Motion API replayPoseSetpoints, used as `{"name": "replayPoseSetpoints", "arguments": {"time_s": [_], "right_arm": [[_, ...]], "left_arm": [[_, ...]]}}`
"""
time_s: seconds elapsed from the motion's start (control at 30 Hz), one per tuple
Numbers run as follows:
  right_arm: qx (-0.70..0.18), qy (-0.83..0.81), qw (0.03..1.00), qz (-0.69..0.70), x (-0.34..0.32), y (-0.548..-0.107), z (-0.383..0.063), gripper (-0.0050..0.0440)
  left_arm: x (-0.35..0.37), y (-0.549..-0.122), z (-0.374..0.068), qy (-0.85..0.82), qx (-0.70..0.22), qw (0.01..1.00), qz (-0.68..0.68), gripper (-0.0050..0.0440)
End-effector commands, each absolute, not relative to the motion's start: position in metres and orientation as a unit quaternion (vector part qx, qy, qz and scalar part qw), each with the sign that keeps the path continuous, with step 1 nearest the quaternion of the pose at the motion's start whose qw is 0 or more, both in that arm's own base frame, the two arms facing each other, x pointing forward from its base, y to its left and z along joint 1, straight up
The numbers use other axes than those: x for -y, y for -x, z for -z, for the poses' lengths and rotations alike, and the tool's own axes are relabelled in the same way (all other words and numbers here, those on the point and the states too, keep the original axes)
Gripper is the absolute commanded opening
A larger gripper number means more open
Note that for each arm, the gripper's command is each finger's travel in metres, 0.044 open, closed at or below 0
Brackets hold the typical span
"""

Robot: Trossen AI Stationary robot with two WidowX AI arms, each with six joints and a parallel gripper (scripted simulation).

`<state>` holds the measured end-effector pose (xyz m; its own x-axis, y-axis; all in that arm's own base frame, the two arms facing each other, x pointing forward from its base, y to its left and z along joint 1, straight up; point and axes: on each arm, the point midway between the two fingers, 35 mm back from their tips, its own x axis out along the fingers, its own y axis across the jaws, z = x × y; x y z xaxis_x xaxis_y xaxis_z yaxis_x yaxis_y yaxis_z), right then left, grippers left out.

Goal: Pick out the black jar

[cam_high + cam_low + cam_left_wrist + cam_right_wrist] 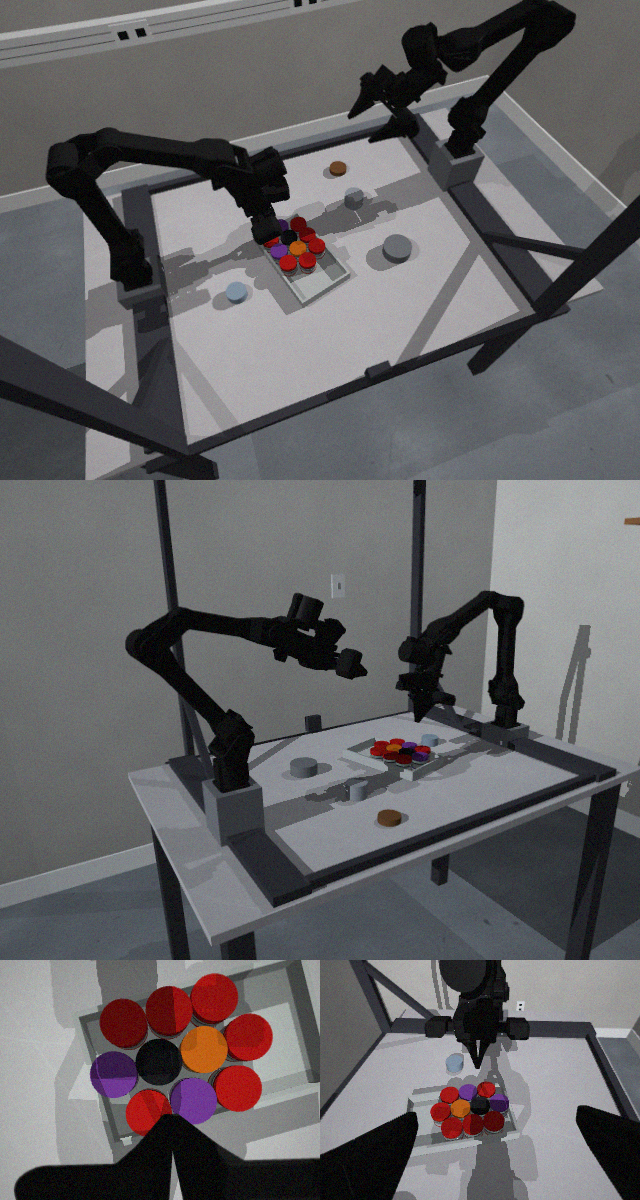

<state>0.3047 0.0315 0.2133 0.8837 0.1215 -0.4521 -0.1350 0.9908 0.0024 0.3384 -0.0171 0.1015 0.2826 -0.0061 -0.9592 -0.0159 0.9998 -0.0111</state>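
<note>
The black jar (288, 237) stands in the middle of a packed cluster of red, purple and orange capped jars at one end of the white tray (310, 268). It also shows in the left wrist view (159, 1061) and the right wrist view (480, 1105). My left gripper (266, 229) is shut on nothing and points down, some way above the tray's edge beside a red and a purple jar; its tips (172, 1121) are one jar away from the black one. My right gripper (368, 122) is open and empty, high up and far from the tray.
Loose on the table are an orange disc (337, 167), a small grey cylinder (354, 197), a large grey disc (397, 246) and a light blue cylinder (236, 291). The tray's other end holds no jars. Dark frame rails border the table.
</note>
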Motion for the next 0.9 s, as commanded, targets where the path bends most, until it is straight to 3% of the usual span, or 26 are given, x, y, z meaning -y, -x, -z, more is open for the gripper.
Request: {"name": "replayPoseSetpoints", "arguments": {"time_s": [0.0,0.43,0.87], "right_arm": [[-0.221,0.017,0.973,-0.066,-0.025,-0.273,-0.216,0.044],[-0.223,0.016,0.973,-0.063,-0.017,-0.208,-0.187,0.044],[-0.221,0.016,0.973,-0.062,-0.016,-0.196,-0.18,0.044]], "left_arm": [[0.012,-0.369,-0.111,0.031,-0.609,0.792,-0.021,-0.005],[0.0,-0.433,-0.087,0.08,-0.668,0.736,-0.071,-0.005],[-0.005,-0.452,-0.067,0.096,-0.691,0.71,-0.092,-0.005]]}}
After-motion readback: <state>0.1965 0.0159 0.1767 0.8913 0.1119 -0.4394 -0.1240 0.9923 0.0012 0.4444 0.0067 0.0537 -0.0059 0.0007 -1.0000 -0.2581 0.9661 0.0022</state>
